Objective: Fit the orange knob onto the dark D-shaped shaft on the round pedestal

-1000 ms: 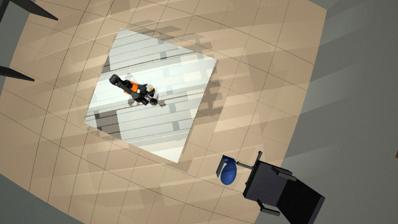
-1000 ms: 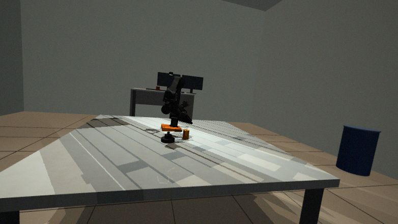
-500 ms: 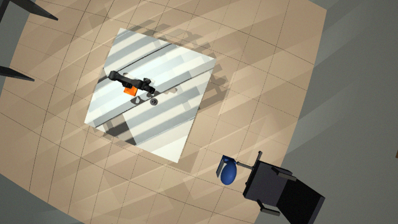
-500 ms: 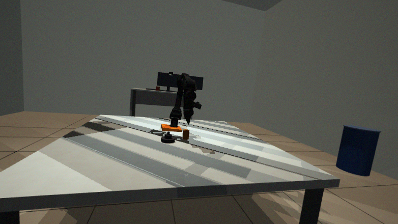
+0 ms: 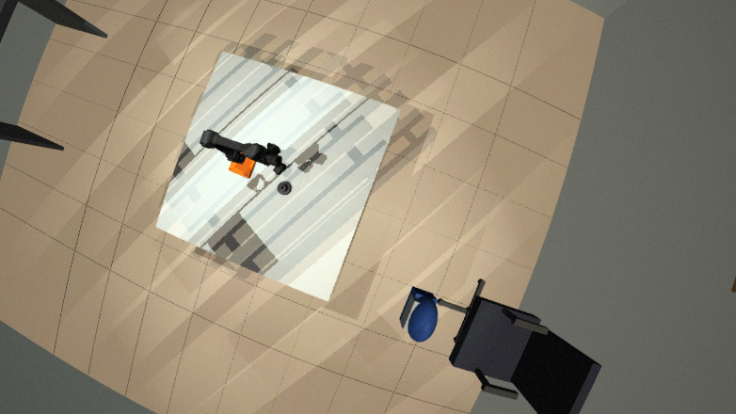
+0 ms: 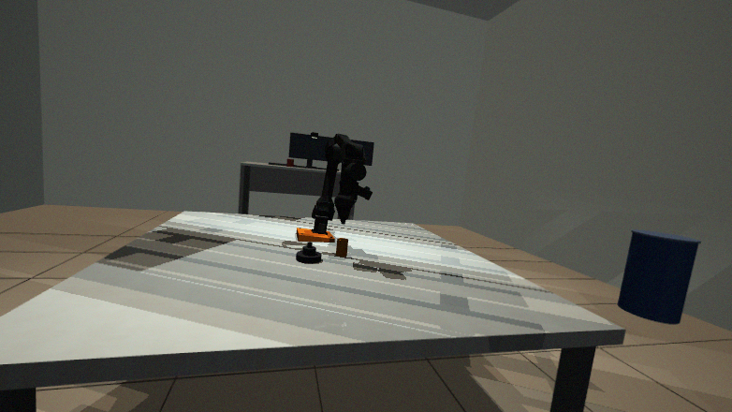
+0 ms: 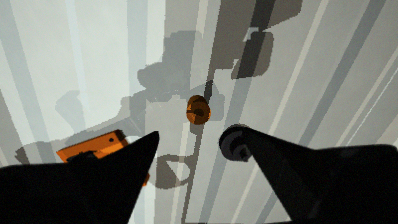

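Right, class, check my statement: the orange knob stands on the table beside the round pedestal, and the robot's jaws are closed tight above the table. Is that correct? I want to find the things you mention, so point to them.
Not quite: the jaws are wide open, with nothing between them, as the wrist view shows. The rest stands: the orange knob (image 6: pixel 342 247) (image 7: pixel 198 110) is on the table beside the round pedestal (image 5: pixel 283 188) (image 6: pixel 308 257) (image 7: pixel 231 145).
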You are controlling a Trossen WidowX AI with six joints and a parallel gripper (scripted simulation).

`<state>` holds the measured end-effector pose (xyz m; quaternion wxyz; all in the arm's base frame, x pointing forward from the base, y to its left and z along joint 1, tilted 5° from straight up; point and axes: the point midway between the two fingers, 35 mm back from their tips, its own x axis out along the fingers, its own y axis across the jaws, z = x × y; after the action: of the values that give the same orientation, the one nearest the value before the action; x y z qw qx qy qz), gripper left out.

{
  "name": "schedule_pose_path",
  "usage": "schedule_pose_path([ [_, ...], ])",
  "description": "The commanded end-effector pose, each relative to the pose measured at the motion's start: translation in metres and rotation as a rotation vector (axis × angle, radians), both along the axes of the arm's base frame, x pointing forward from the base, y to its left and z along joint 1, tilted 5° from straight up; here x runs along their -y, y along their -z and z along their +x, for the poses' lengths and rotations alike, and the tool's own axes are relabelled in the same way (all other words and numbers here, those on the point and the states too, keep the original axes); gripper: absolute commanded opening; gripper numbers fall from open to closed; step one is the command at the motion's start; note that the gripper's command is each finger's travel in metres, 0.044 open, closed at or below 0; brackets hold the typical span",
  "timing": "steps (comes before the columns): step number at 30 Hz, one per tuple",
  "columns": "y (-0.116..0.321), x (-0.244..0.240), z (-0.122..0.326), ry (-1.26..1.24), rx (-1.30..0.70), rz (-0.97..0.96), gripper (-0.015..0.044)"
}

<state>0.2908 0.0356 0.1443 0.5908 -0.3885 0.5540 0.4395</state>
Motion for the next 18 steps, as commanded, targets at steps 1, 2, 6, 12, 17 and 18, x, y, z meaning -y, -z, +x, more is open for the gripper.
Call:
schedule_pose_path([
  [1,-0.0006,0.001,0.0002,0.291,-0.022,-0.008,0.044],
  [2,-0.0004,0.001,0.0002,0.386,-0.03,-0.007,0.044],
  [6,0.0002,0.0009,0.0002,0.765,-0.062,-0.006,0.044],
  [12,0.0009,0.0009,0.0002,1.186,-0.098,-0.005,0.044],
  [17,0.0009,0.0009,0.0002,1.186,-0.098,-0.005,0.044],
  [18,0.0009,0.0009,0.0002,1.186,-0.098,-0.005,0.044],
])
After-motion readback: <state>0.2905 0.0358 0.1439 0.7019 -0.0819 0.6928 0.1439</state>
